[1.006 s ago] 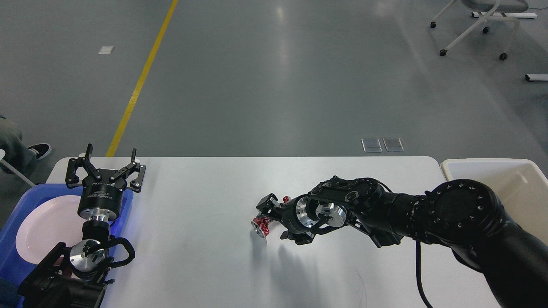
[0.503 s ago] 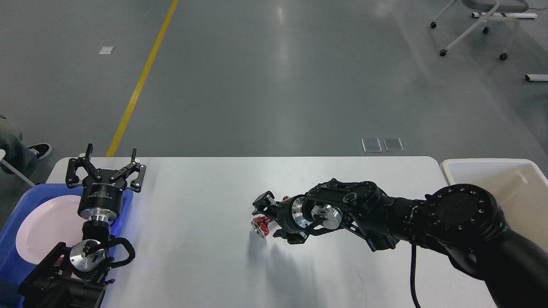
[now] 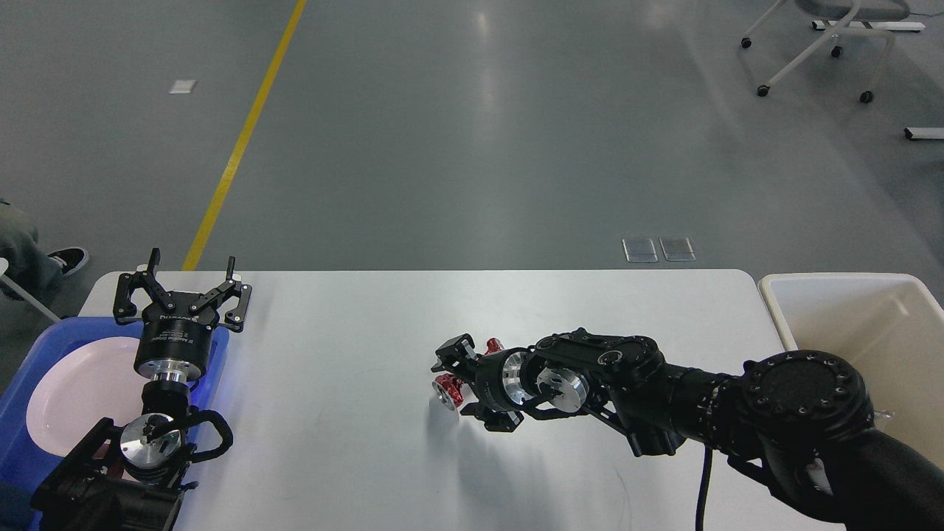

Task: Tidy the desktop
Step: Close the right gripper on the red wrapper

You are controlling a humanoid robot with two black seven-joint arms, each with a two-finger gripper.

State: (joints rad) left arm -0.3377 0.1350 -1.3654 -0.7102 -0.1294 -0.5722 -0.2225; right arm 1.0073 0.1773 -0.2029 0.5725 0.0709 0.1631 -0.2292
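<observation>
The white desktop (image 3: 354, 457) fills the lower part of the head view. A small red thing with a round silver end (image 3: 447, 391) lies near its middle. My right gripper (image 3: 466, 385) reaches in from the right and sits low over it. Its fingers stand spread, one behind the red thing and one in front, and they partly hide it. Whether they touch it I cannot tell. My left gripper (image 3: 181, 284) is open and holds nothing, at the far left over the back corner of the blue tray (image 3: 29, 346).
The blue tray holds a white plate (image 3: 74, 391) at the left edge. A beige bin (image 3: 870, 324) stands off the desktop's right end. Beyond the desktop are grey floor, a yellow line and a wheeled chair (image 3: 826, 44).
My right arm has dropped lower and slid left, bringing its gripper closer around the red thing. The red thing and my left arm have not moved.
</observation>
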